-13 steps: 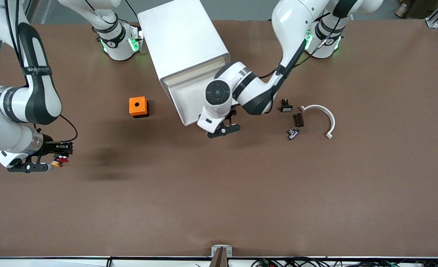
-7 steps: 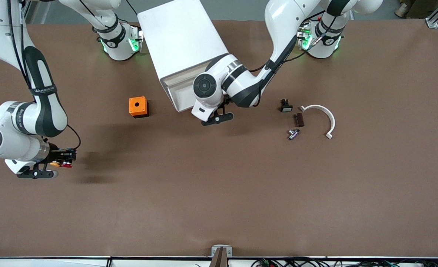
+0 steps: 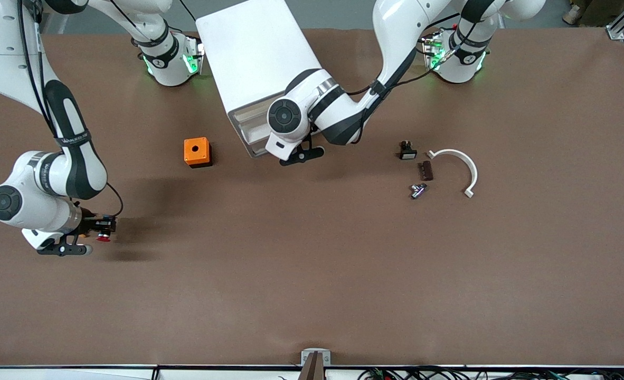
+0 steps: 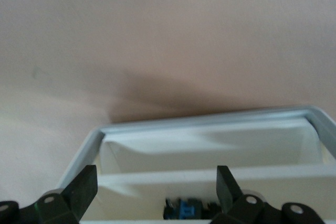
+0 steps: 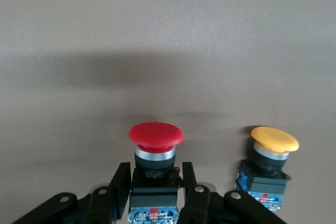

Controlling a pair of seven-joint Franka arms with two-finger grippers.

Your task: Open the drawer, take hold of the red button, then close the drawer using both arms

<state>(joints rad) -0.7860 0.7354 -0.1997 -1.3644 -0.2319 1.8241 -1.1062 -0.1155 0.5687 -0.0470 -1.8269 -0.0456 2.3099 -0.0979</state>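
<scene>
Button: the button (image 5: 155, 136), with a round red cap, a silver collar and a dark body, is held low over the table (image 3: 312, 274) at the right arm's end.
Right gripper: the right gripper (image 5: 156, 190) is pinched on the button's body, its fingers (image 5: 118, 182) pressed to each side.
Right wrist view: a yellow-capped button (image 5: 274, 140) is shown just beside the red one; in the front view it is hidden.
Drawer: the drawer (image 3: 251, 132) is seen partly pulled out of the white cabinet (image 3: 256, 55).
Left gripper: the left gripper (image 3: 301, 154) is placed at the drawer's front, its fingers (image 4: 84, 190) spread.
Left wrist view: a small dark blue part (image 4: 185, 209) is shown inside the drawer.
Table: an orange cube (image 3: 197, 152) is set beside the cabinet.
</scene>
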